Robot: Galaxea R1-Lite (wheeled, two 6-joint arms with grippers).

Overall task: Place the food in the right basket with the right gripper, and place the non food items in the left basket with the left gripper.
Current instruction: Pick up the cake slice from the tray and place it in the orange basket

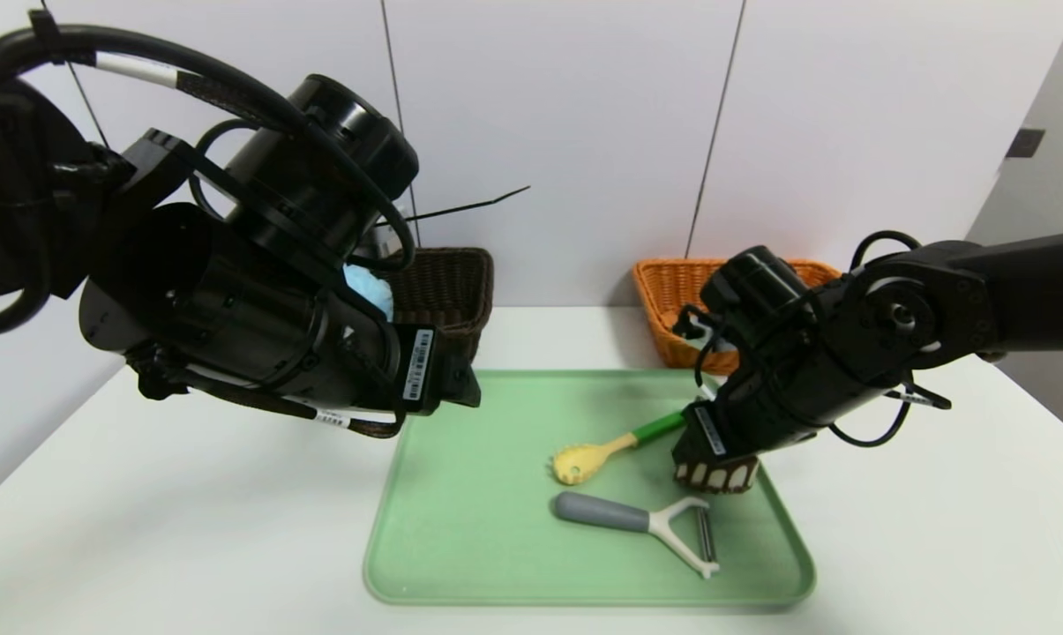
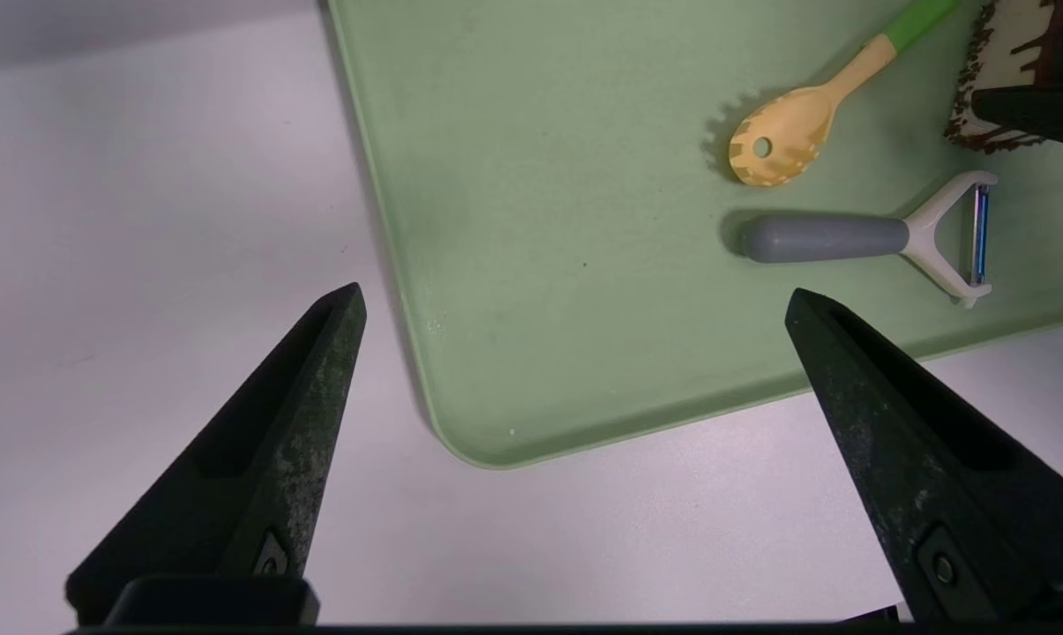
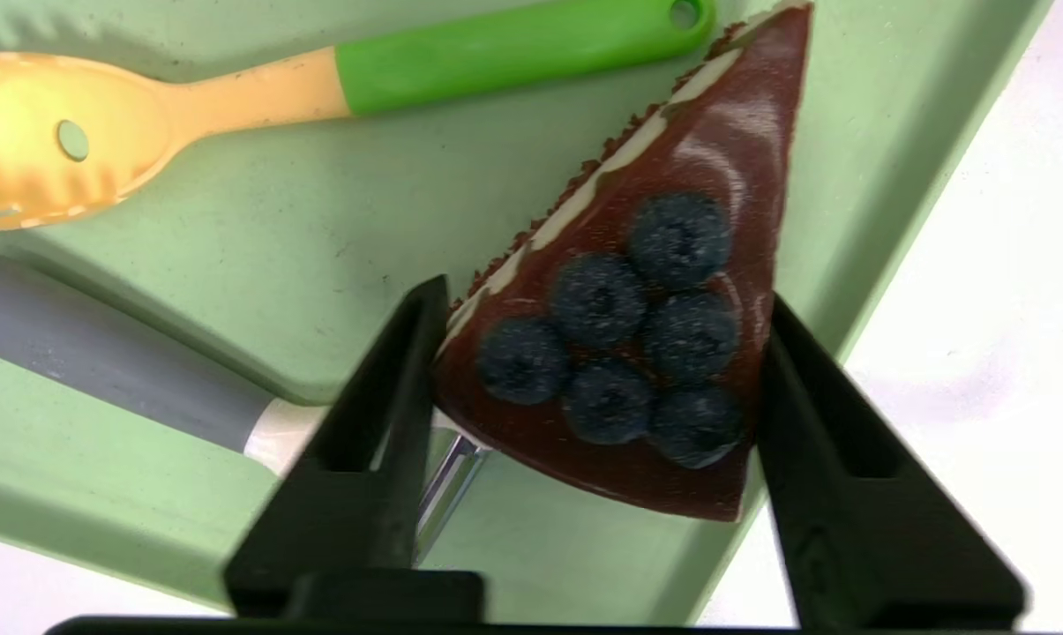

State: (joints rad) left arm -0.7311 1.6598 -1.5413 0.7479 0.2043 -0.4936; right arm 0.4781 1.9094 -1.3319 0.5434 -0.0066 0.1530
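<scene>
Right wrist view shows the right gripper point(image 3: 593, 353) pinching the cake slice point(image 3: 637, 335) by its two sides on the green tray point(image 3: 231, 265) — food, so bound for the orange basket point(image 1: 663, 291). Left gripper point(image 2: 575, 309) hangs spread — waiting beside the tray.

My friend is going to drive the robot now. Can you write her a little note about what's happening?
Right gripper: shut on the cake slice, which sits on the green tray.
Left gripper: open, empty, hovering over the tray's near left corner.
On the tray: spaghetti spoon, peeler.
Brown basket back left, something blue in it; orange basket back right.
Left to do: cake into the orange basket, spoon and peeler into the brown.
</scene>
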